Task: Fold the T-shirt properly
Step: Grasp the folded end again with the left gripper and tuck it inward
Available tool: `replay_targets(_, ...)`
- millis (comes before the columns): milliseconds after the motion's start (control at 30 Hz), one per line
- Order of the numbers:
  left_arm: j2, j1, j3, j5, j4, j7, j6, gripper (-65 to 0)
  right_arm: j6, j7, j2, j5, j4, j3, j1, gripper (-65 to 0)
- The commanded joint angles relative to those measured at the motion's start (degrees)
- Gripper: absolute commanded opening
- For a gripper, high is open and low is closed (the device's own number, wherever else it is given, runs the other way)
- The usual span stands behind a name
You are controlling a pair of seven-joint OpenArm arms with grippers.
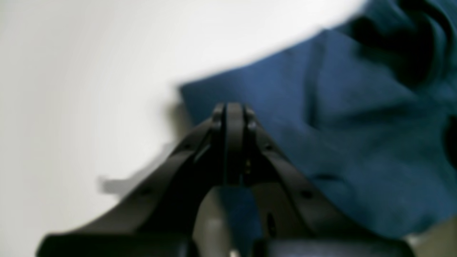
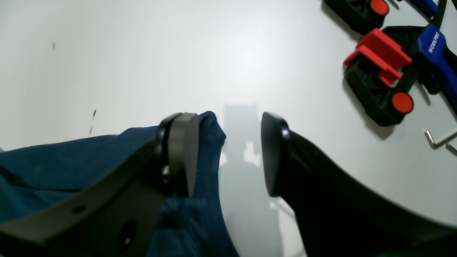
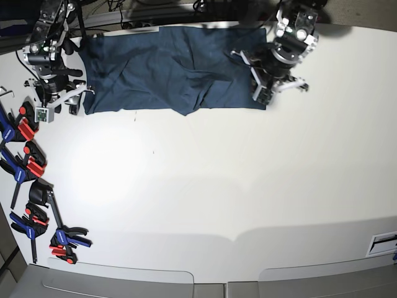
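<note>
Near table: we see bare white table (image 3: 205, 205) across the whole front, with clamps (image 3: 31, 167) along its edge on the view's left.
T-shirt: we find the T-shirt (image 3: 167, 68) spread flat and wrinkled along the far edge.
Right end effector: our right end effector (image 2: 228, 153) stands spread at the shirt's corner, one finger over the cloth.
Left end effector: our left end effector (image 1: 234, 110) is pressed together over the opposite corner; whether it pinches cloth we cannot tell.

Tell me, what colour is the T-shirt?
The T-shirt is plain dark navy-teal, best seen in the base view.
</note>
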Motion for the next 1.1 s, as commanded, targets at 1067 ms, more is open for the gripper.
replay_targets(1067,9.99,-9.75,18.14,-3.56,-3.85,-7.41,-1.97,-65.0,0.07,1.16,0.81,0.44,0.87,0.35,0.39,-38.1)
